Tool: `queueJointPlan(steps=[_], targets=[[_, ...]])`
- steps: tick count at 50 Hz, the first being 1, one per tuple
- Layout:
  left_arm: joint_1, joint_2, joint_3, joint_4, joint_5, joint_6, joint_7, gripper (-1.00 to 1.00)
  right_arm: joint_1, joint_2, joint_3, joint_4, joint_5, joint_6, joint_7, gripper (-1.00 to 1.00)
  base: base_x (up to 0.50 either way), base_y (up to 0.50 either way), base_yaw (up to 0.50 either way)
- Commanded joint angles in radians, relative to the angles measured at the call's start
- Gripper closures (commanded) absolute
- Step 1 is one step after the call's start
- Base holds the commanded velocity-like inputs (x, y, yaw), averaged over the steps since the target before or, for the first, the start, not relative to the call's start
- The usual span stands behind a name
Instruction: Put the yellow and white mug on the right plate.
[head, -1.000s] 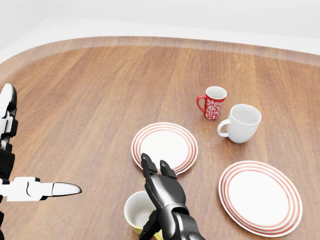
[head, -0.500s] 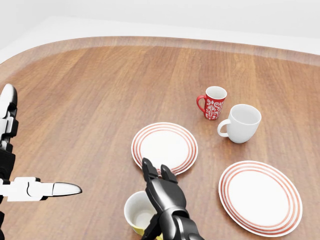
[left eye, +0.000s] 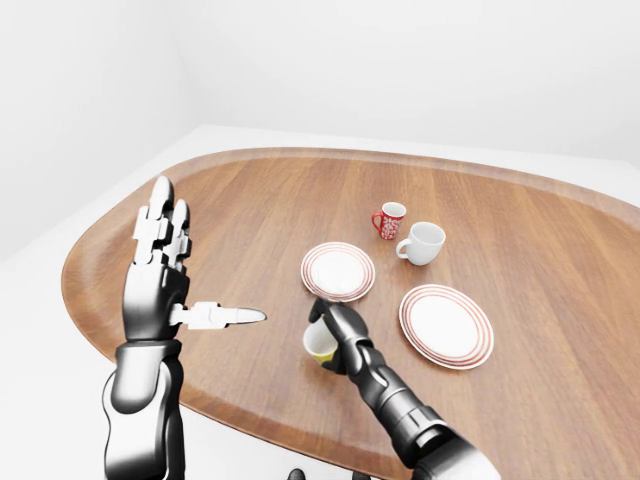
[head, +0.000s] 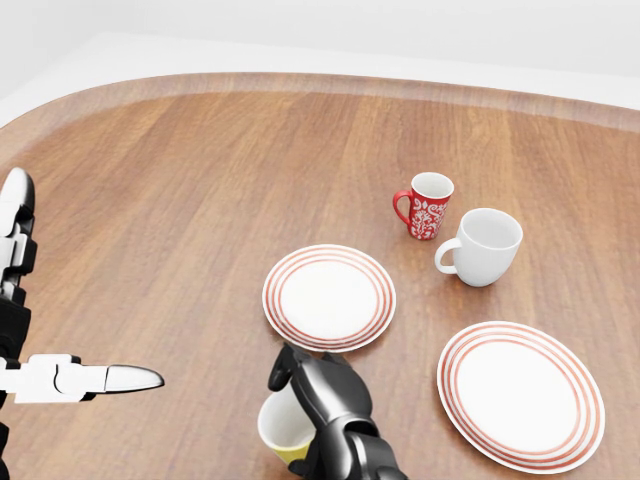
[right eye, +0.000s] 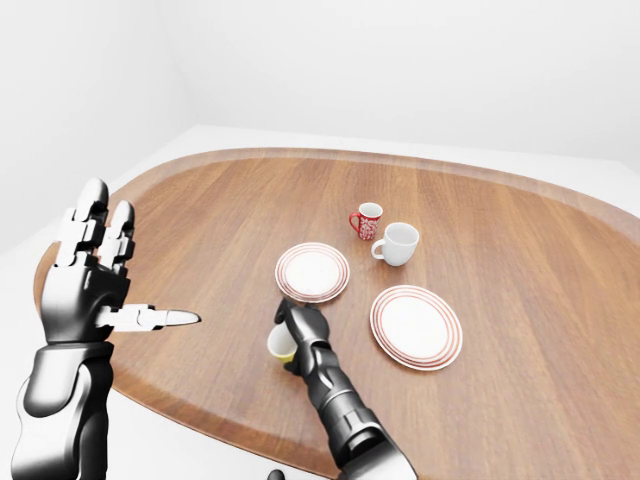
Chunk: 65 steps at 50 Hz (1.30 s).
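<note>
— Where's the yellow and white mug (head: 283, 428) right now?

— Low on the wooden tabletop (head: 180, 200), near the bottom edge of the head view, just below the left plate (head: 329, 296). The right robot hand (head: 318, 392) has its dark fingers curled over the rim and around the side, so it's gripping the mug. The mug looks tilted, its white inside turned toward the left of the view.

— Is it off the tabletop?

— I can't tell from here; the bottom of it is partly hidden by the hand in the head view and small in the eye views.

— And the right plate (head: 521, 394)?

— Bare, with red rings round its rim, lying well to the right of the mug. Nothing is touching it.

— What about the other arm?

— The left robot hand (left eye: 163, 270) is raised over the left end of the tabletop, spread wide, fingers upright and the thumb (left eye: 222, 316) sticking out sideways toward the mug. It holds nothing.

— Anything else on there?

— A red patterned mug (head: 427, 206) and a plain white mug (head: 484, 246), standing close together above the right plate in the head view, both upright.
</note>
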Motion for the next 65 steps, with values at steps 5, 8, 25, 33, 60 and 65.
queueJointPlan(steps=[5, 8, 25, 33, 60, 65], targets=[[0.000, 0.000, 0.000, -0.002, 0.001, 0.000, 0.001, -1.00, -0.002, -0.016, -0.012, -0.039, 0.028, 0.009, 0.002, 1.00, 0.00, 0.00, 0.00], [0.000, 0.000, 0.000, -0.001, 0.001, 0.000, 0.000, -1.00, 0.002, -0.027, -0.016, -0.086, 0.030, 0.026, 0.025, 1.00, 0.00, 0.00, 0.00], [0.001, -0.001, -0.005, 0.008, 0.006, 0.000, 0.001, -1.00, -0.017, -0.129, -0.087, -0.375, 0.073, 0.082, 0.144, 1.00, 0.00, 0.00, 0.00], [0.002, -0.002, -0.008, 0.018, 0.010, 0.000, 0.000, -1.00, -0.040, -0.179, -0.125, -0.404, 0.105, 0.082, 0.154, 1.00, 0.00, 0.00, 0.00], [0.004, -0.003, -0.013, 0.027, 0.017, 0.000, 0.000, -1.00, -0.166, -0.347, -0.217, -0.086, 0.207, -0.035, 0.021, 1.00, 0.00, 0.00, 0.00], [0.003, -0.002, -0.008, 0.022, 0.014, 0.000, -0.001, -1.00, -0.186, -0.371, -0.225, -0.029, 0.227, -0.058, 0.000, 1.00, 0.00, 0.00, 0.00]])
